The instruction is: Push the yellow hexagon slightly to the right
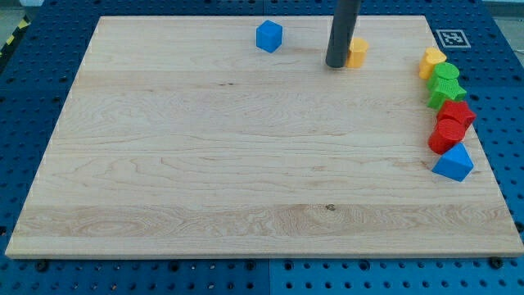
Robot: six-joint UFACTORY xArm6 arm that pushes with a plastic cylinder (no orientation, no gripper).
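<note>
My tip touches the yellow hexagon from the view's left, grasping nothing. To its right, well apart, stands a yellow block; a blue cube sits left.

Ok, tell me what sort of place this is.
Most likely a robotics lab bench. A wooden board lies on a blue perforated base with a printed marker tag at one corner. My tip touches the yellow hexagon on its left, among small coloured blocks.
</note>
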